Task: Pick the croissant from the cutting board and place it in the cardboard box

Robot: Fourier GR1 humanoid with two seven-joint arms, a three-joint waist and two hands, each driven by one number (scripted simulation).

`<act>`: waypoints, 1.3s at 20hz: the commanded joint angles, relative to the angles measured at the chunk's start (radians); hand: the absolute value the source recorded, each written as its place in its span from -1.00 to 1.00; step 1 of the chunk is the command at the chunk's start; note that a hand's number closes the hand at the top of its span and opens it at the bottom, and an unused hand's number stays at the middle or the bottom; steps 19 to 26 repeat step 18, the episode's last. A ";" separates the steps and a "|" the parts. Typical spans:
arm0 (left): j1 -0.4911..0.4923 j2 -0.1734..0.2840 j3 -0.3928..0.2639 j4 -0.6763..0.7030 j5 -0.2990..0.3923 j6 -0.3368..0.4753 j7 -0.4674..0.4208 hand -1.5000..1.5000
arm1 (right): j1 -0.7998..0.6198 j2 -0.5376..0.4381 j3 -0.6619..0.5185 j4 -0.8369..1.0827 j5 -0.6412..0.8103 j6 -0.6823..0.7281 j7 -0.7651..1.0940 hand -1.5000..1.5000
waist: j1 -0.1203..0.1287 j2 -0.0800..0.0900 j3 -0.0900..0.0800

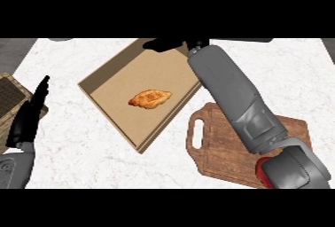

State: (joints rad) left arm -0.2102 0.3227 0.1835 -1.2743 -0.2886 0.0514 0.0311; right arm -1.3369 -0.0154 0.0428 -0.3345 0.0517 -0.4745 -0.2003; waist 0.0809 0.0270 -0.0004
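Croissant (149, 98) lies inside the box (118, 71), the right hand (171, 44) hangs empty over its far rim, fingers relaxed, while the left hand (29, 116) rests straight-fingered on the worktop (78, 150).

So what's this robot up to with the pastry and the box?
It is moving a croissant from the cutting board into the cardboard box. The croissant already lies on the box's floor, near the middle, with nothing touching it. The right hand is stretched out past the box's far edge, holding nothing that can be seen. The left hand rests open at the left edge, fingers up. The board shows no croissant, though the right forearm covers part of it.
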 commanded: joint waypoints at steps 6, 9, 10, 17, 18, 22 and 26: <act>0.016 -0.025 -0.005 -0.071 -0.010 0.026 0.080 0.00 | 0.028 -0.165 -0.097 0.061 -0.053 0.140 -0.078 -1.00 | -0.044 -0.014 0.001; 0.056 -0.002 0.041 -0.015 0.014 0.019 -0.009 0.00 | 0.131 -0.241 -0.101 0.019 -0.057 0.206 -0.123 -1.00 | -0.071 -0.022 0.000; 0.082 -0.010 0.023 -0.073 0.008 0.015 0.018 0.00 | 0.130 -0.252 -0.106 0.056 -0.050 0.226 -0.153 -1.00 | -0.053 -0.018 0.001; 0.055 -0.012 0.023 -0.041 -0.010 0.024 0.035 0.00 | 0.202 -0.382 -0.083 0.033 -0.021 0.429 -0.171 -1.00 | -0.067 -0.022 0.001; 0.087 -0.006 0.039 -0.059 0.024 -0.006 0.007 0.00 | 0.238 -0.397 -0.082 0.035 -0.016 0.441 -0.211 -1.00 | -0.064 -0.022 0.001; 0.087 -0.006 0.039 -0.059 0.024 -0.006 0.007 0.00 | 0.238 -0.397 -0.082 0.035 -0.016 0.441 -0.211 -1.00 | -0.064 -0.022 0.001; 0.087 -0.006 0.039 -0.059 0.024 -0.006 0.007 0.00 | 0.238 -0.397 -0.082 0.035 -0.016 0.441 -0.211 -1.00 | -0.064 -0.022 0.001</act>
